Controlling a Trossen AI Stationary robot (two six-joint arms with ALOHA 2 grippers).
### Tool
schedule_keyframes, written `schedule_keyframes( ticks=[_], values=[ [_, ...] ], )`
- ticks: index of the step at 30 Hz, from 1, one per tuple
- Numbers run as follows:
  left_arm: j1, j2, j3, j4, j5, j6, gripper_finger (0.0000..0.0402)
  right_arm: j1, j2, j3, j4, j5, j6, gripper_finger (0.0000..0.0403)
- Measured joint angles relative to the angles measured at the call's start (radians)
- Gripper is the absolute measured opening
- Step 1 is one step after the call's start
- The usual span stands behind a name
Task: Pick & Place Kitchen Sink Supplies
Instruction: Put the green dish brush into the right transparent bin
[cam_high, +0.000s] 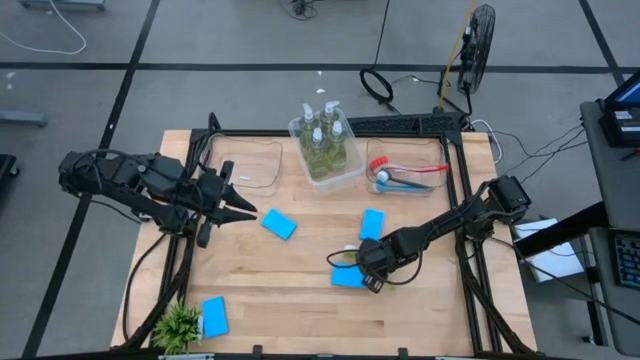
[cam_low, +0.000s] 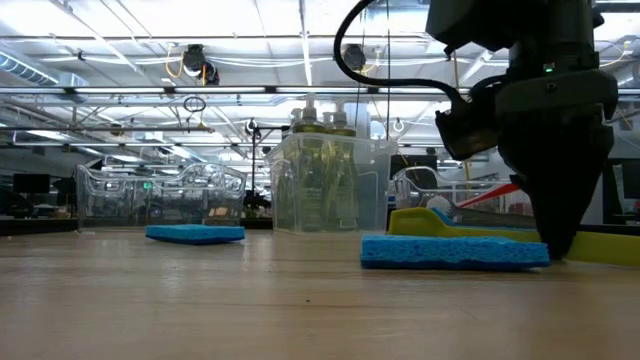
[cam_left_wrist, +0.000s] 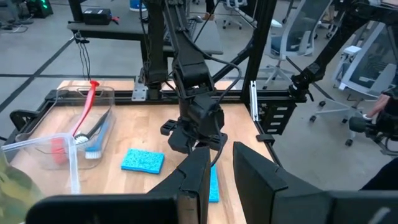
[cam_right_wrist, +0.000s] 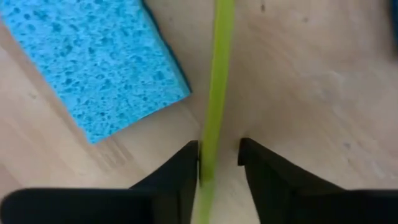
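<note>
My right gripper (cam_high: 368, 272) points down at the table, right of the middle. It is open, with a finger on each side of the thin yellow-green brush handle (cam_right_wrist: 217, 81), beside a blue sponge (cam_right_wrist: 93, 68). That sponge (cam_high: 347, 278) lies flat on the table, and in the low view (cam_low: 455, 252) the brush (cam_low: 440, 222) shows behind it. Three more blue sponges (cam_high: 279, 224) (cam_high: 372, 223) (cam_high: 214, 316) lie flat on the table. Several soap bottles (cam_high: 323, 140) stand in a clear bin. My left gripper (cam_high: 248, 212) hovers open and empty at the left. My right gripper comes from above with its fingers across the brush handle (cam_right_wrist: 210, 163). One finger (cam_right_wrist: 183, 168) stands right against the handle and the other (cam_right_wrist: 258, 168) stands off it with a gap. I cannot tell whether the near finger touches it. The handle lies on the table.
A clear bin (cam_high: 408, 176) at the far right holds a red and a blue brush. An empty clear bin (cam_high: 248, 166) stands at the far left. A small green plant (cam_high: 178, 326) stands at the near left corner. Bare wood lies in the middle.
</note>
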Motion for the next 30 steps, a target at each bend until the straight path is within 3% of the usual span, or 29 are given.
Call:
schedule_keyframes(
  ticks=[9, 14, 21, 26, 30],
  values=[
    [0.000, 0.000, 0.000, 0.002, -0.031, -0.010, 0.0072, 0.000, -0.008, -0.015, -0.036, 0.019, 0.005, 0.0013],
    [0.000, 0.000, 0.000, 0.004, -0.043, -0.011, 0.0072, -0.002, -0.074, -0.022, -0.065, 0.079, 0.021, 0.0019],
    [0.000, 0.000, 0.000, 0.008, -0.043, -0.011, 0.0072, -0.025, -0.308, -0.017, -0.006, 0.122, 0.033, 0.0011],
    [0.000, 0.000, 0.000, 0.010, -0.043, -0.011, 0.0072, -0.034, -0.510, -0.016, 0.132, 0.204, -0.130, 0.0009],
    [0.000, 0.000, 0.000, 0.010, -0.043, -0.011, 0.0072, -0.032, -0.641, -0.016, 0.270, 0.199, -0.312, 0.0009]
  ],
)
